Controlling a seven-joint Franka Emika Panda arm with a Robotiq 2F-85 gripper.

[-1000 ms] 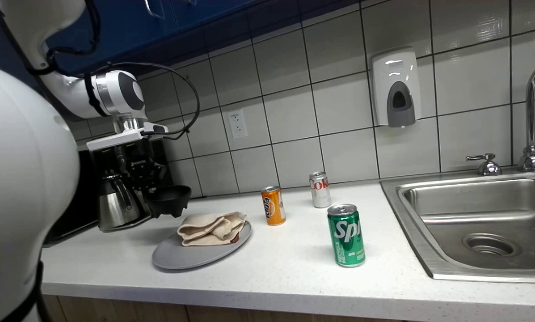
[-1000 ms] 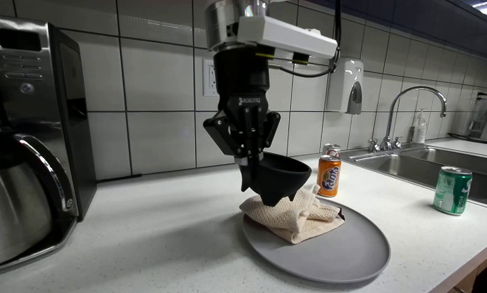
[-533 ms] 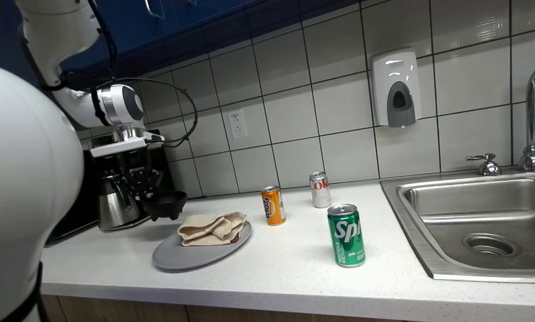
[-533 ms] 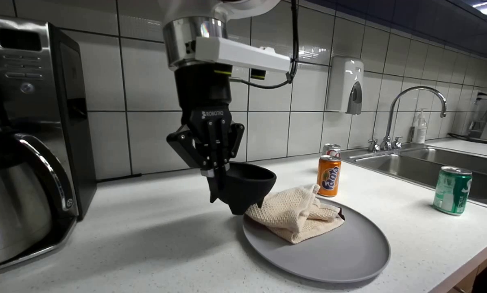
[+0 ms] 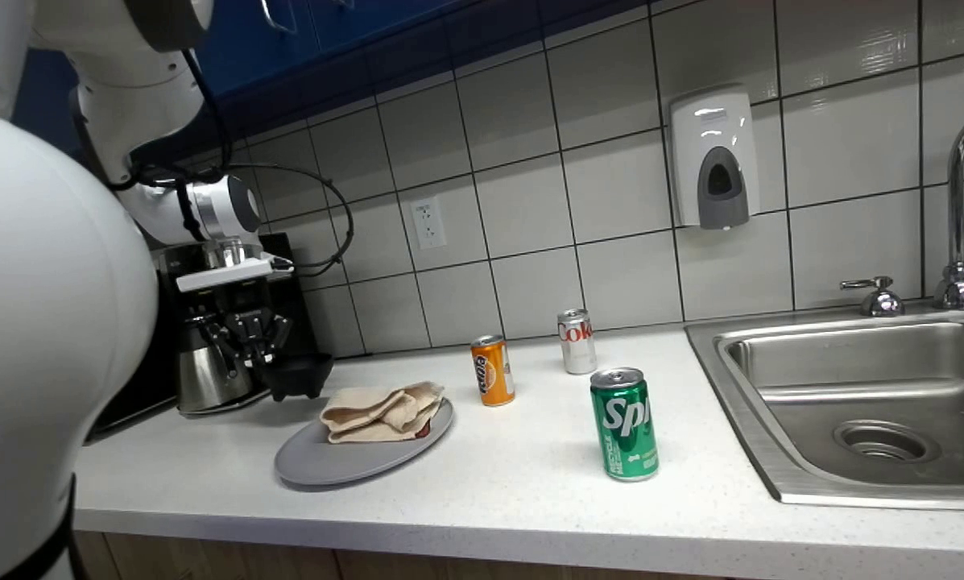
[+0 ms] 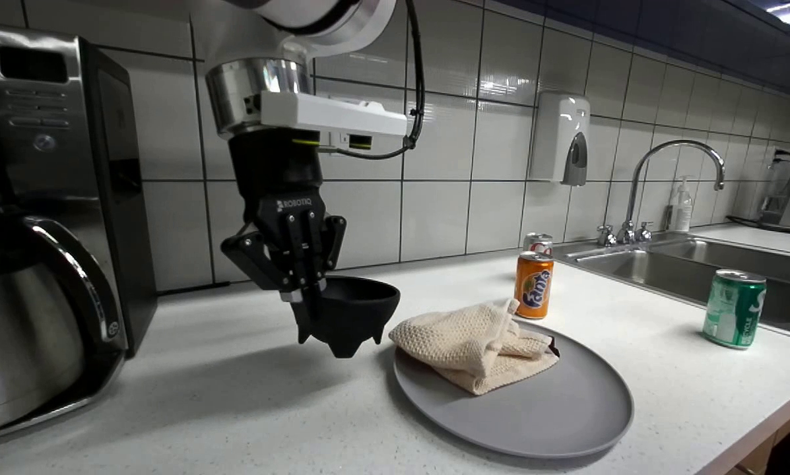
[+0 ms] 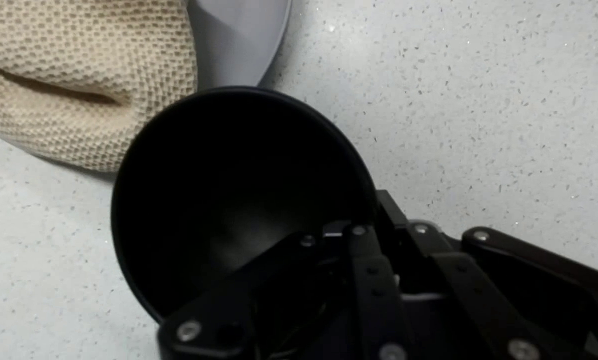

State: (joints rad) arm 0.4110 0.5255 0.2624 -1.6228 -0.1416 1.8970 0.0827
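The pale speckled counter [image 5: 530,491] is stretching across in front of me, carrying nearly everything I'm seeing. The white robot arm [image 5: 55,322] is arching over it, its lower end pointing down. Well apart from that end, the steel sink [image 5: 746,419] is sitting sunk into the counter. Over at the opposite end, a coffee maker [image 6: 45,171] is standing with its metal carafe [image 6: 25,343] resting in its base.

A flat gray plate [image 6: 553,415] is lying on the counter, and a folded beige cloth [image 6: 474,343] is covering part of it. Something dark is peeking out from under one corner of the cloth; I'm not managing to make out what.

The claw [image 6: 306,295] is pinching the wall of a black bowl [image 6: 352,320], its jaws gripping close together on either side of the rim. The bowl is hanging over the counter, just beside the plate and cloth, its mouth facing up and its pointed feet aiming down. In the wrist view its rim is hiding a bit of the cloth and of the plate's edge.

Smallest of all, a green Sprite can [image 5: 628,431] is standing near the sink, an orange Fanta can [image 5: 494,372] near the plate, and a silver Coke can [image 5: 578,345] by the tiled wall [image 5: 618,274], all upright.
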